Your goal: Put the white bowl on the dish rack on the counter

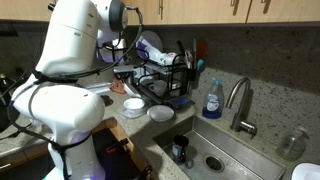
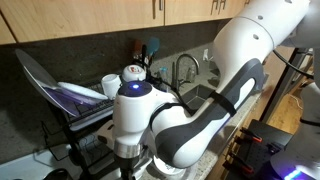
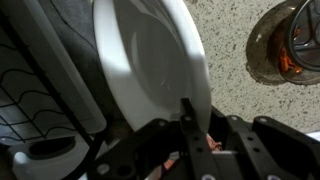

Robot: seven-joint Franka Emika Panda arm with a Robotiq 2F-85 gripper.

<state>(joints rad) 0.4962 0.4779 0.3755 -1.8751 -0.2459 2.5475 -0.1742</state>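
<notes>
In the wrist view the white bowl (image 3: 150, 60) fills the middle, tilted on edge, with its rim between my gripper's (image 3: 195, 122) fingers. The gripper is shut on the bowl's rim. Black wires of the dish rack (image 3: 28, 95) show at the left, and the speckled counter (image 3: 235, 40) lies behind the bowl. The black two-tier rack shows in both exterior views (image 1: 168, 70) (image 2: 72, 108). In an exterior view my wrist (image 1: 122, 74) reaches to the rack's near side. In the other one the gripper and bowl show just right of my arm.
Two shallow white dishes (image 1: 133, 104) (image 1: 161, 113) lie on the counter in front of the rack. A blue soap bottle (image 1: 212, 100), faucet (image 1: 240, 100) and steel sink (image 1: 215, 155) are beside it. A glass object (image 3: 290, 40) sits on the counter.
</notes>
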